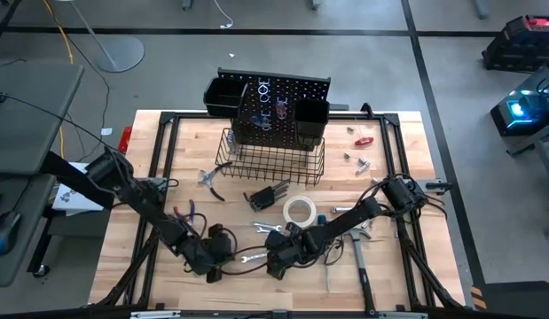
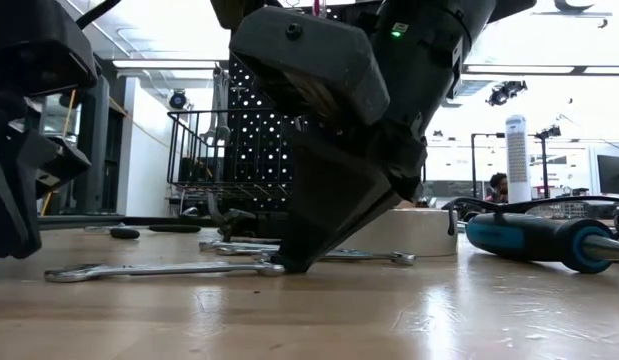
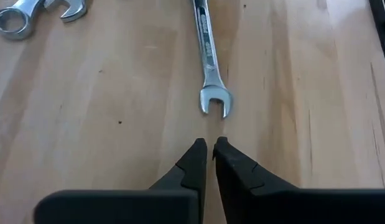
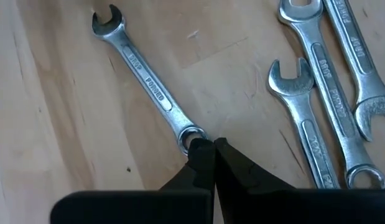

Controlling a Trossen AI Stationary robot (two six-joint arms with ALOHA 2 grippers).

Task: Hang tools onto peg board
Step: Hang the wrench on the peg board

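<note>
A silver wrench lies flat on the wooden table between my two grippers. Its open-jaw end points at my left gripper, which hovers just short of it without touching, its fingers shut to a hairline gap around nothing. My right gripper is shut at the wrench's ring end. The peg board stands upright at the table's far edge with a wire basket in front. A white tape roll lies on the table beyond the wrench. My right gripper sets its shut fingertips down on the wrench's ring end, slanting down from the table's right side, roughly in line with the shaft. The fingers cover the near part of the ring. The wrench lies flat on the table.
Several more wrenches lie close to the right gripper. A blue-handled screwdriver lies to the right, and pliers lie near the basket. Small parts lie at the far right.
</note>
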